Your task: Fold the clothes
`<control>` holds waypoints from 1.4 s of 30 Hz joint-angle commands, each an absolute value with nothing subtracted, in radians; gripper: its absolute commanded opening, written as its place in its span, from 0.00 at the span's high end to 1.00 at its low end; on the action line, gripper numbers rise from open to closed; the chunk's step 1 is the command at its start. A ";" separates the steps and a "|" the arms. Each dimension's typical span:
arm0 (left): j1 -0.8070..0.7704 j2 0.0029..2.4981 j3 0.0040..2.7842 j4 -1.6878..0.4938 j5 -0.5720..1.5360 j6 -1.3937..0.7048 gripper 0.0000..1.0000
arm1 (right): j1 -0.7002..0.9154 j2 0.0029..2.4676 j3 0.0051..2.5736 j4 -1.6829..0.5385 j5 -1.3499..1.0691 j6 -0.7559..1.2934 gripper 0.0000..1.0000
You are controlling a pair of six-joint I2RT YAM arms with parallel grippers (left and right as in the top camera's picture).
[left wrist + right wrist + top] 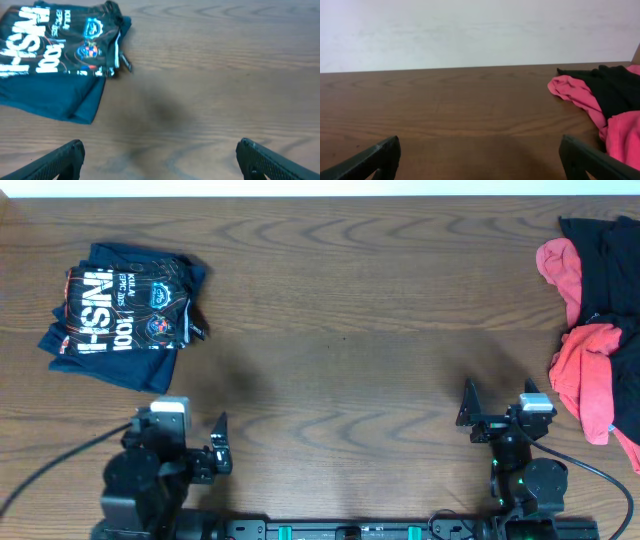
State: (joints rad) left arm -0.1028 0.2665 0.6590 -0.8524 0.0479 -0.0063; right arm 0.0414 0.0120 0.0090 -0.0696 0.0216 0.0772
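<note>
Clothes folding, part done
Overhead: one jersey (122,315) folded, worktop (340,300) left; pile (590,365) unfolded, far right; left wrist: left end effector (160,152) wide open, empty; right wrist: right end effector (480,150) likewise.

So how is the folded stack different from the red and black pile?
The stack is folded flat and neat; the pile is crumpled and loose. The stack is dark with white lettering and logos; the pile mixes coral-red and plain black cloth. The stack lies at the left of the table, the pile at its right edge, partly out of frame. Both are soft clothes on the wood.
</note>
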 commanded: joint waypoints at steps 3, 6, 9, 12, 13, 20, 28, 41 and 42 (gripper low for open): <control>-0.060 0.083 0.425 -0.664 0.037 0.005 0.02 | 0.033 0.007 0.006 -0.072 0.018 0.062 0.01; -0.041 0.008 0.315 -0.529 0.036 0.002 0.02 | 0.033 0.007 0.006 -0.072 0.018 0.062 0.01; -0.029 0.006 0.224 -0.361 0.036 0.002 0.02 | 0.033 0.007 0.006 -0.072 0.018 0.062 0.01; -0.028 0.002 0.146 -0.214 0.032 0.002 0.02 | 0.033 0.007 0.006 -0.072 0.018 0.062 0.01; -0.028 0.002 0.113 -0.153 0.032 0.002 0.02 | 0.033 0.007 0.006 -0.072 0.018 0.062 0.01; -0.028 0.002 0.004 0.039 0.033 0.006 0.02 | 0.033 0.007 0.006 -0.072 0.018 0.062 0.01; -0.028 0.006 0.004 -0.067 0.033 0.006 0.02 | 0.033 0.007 0.006 -0.072 0.018 0.062 0.01; -0.028 0.010 0.004 -0.067 0.033 0.006 0.02 | 0.033 0.007 0.006 -0.072 0.018 0.062 0.01; -0.028 0.010 0.004 -0.067 0.033 0.006 0.02 | 0.033 0.007 0.006 -0.072 0.018 0.062 0.01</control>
